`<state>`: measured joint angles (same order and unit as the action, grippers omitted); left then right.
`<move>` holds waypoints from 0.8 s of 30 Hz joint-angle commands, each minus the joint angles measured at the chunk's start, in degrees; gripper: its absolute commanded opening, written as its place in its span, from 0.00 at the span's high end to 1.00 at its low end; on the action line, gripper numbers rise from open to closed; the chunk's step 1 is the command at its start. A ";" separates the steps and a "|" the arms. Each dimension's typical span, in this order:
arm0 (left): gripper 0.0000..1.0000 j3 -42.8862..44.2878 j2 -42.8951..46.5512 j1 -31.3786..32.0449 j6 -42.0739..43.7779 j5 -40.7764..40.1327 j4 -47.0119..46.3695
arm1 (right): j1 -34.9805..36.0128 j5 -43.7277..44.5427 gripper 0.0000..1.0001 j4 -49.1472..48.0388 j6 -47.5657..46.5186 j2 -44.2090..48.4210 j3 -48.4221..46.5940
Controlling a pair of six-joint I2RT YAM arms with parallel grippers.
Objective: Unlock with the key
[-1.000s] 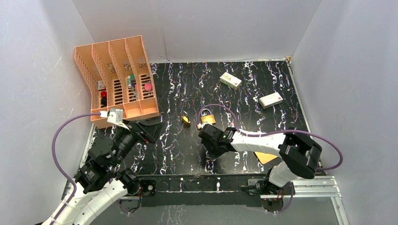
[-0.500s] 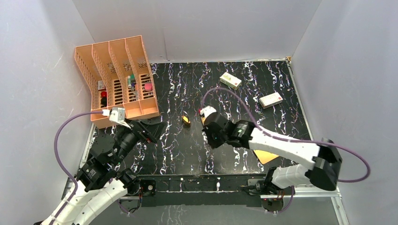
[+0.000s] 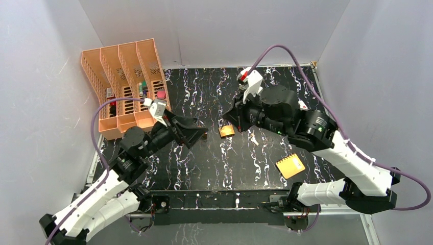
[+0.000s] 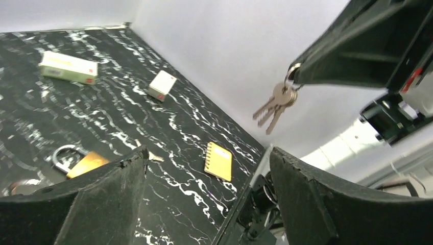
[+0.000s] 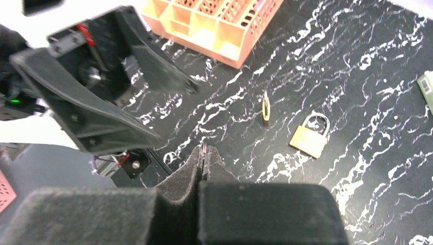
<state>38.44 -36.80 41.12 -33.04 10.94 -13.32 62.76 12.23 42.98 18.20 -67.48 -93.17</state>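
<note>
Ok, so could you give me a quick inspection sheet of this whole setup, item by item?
Surface: black marbled tabletop.
Job's things: the key, on a small bunch, hangs from the right gripper above the table; brass padlock lies flat; smaller padlock sits apart from it.
Clutter: orange organiser holding small items, far left; long white box; smaller white box; yellow notebook.
Grippers: right shut on the key's ring; left gripper open, holding nothing.
Cables: a purple cable loops over each arm.
Surroundings: plain white walls on three sides.

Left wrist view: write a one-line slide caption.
Keys dangle from the shut right end effector; a padlock lies on the table.
</note>
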 commanded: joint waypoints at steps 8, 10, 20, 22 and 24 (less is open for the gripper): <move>0.11 6.48 -12.02 0.27 1.81 22.02 -25.75 | 0.26 -6.18 1.00 -1.64 3.29 0.42 -6.44; 0.09 8.08 -14.00 0.27 1.58 24.34 -27.30 | 0.26 -6.54 1.00 -2.11 4.19 0.42 -6.21; 0.21 14.02 -20.87 0.36 0.13 31.76 -27.53 | 0.26 -4.71 1.00 -4.13 6.52 0.77 -5.24; 0.25 14.65 -21.77 0.36 -0.74 33.07 -27.55 | 0.30 -4.08 1.00 -4.66 6.95 0.85 -4.91; 0.28 15.10 -22.40 0.35 -1.41 34.15 -27.62 | 0.26 -3.05 1.00 -4.96 7.32 0.99 -4.60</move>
<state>50.70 -58.65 41.12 -33.30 40.80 -37.74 62.76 7.16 42.54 23.88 -67.68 -97.69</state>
